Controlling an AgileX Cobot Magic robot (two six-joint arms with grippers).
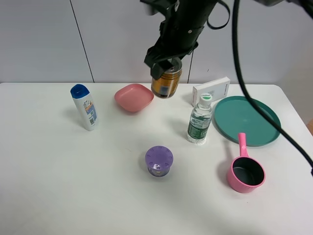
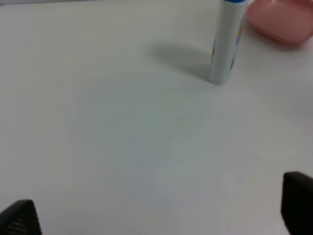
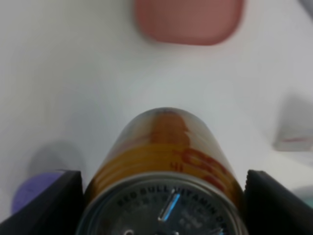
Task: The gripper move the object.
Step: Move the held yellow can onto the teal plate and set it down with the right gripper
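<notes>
My right gripper (image 1: pixel 165 66) is shut on the orange-gold drink can (image 1: pixel 166 83) and holds it in the air, above the table between the pink bowl and the white box. In the right wrist view the can (image 3: pixel 164 166) fills the space between the two black fingers (image 3: pixel 46 205), silver pull-tab top toward the camera. My left gripper (image 2: pixel 156 215) is open and empty over bare white table; only its two fingertips show at the frame corners.
On the table stand a pink bowl (image 1: pixel 134 97), a white blue-capped bottle (image 1: pixel 85 107), a clear water bottle (image 1: pixel 199 120), a purple lidded container (image 1: pixel 159 161), a teal plate (image 1: pixel 247 120), a pink scoop cup (image 1: pixel 244 171) and a white box (image 1: pixel 211 90).
</notes>
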